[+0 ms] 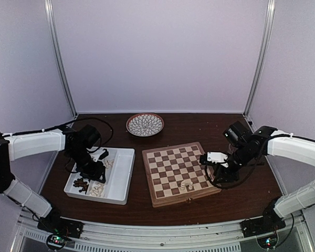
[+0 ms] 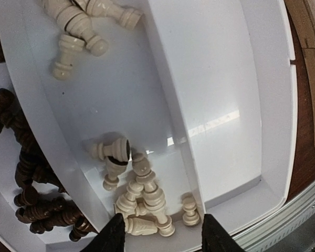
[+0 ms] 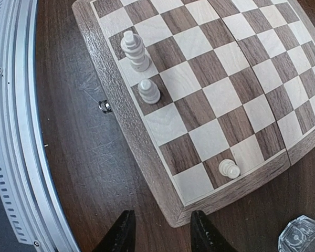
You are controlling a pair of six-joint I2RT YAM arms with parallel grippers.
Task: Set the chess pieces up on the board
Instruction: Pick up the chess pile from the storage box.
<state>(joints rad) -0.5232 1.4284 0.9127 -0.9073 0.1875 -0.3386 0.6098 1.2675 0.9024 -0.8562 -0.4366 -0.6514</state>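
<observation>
The board (image 1: 168,163) lies mid-table. Three cream chess pieces stand on it near its front edge: a tall one (image 3: 134,50), a pawn (image 3: 148,91) and another pawn (image 3: 229,168); two of them show in the top view (image 1: 186,185). My right gripper (image 1: 220,174) hovers open and empty over the board's near right corner (image 3: 160,228). My left gripper (image 1: 94,170) is open and empty above the white tray (image 1: 127,173), just over a heap of lying cream pieces (image 2: 142,199). Dark brown pieces (image 2: 31,173) fill the neighbouring compartment.
More cream pieces (image 2: 76,26) lie at the tray's far end. A round patterned plate (image 1: 145,125) sits behind the board. A small metal clasp is fixed to the board's front side. A clear object (image 3: 302,236) is near the right gripper.
</observation>
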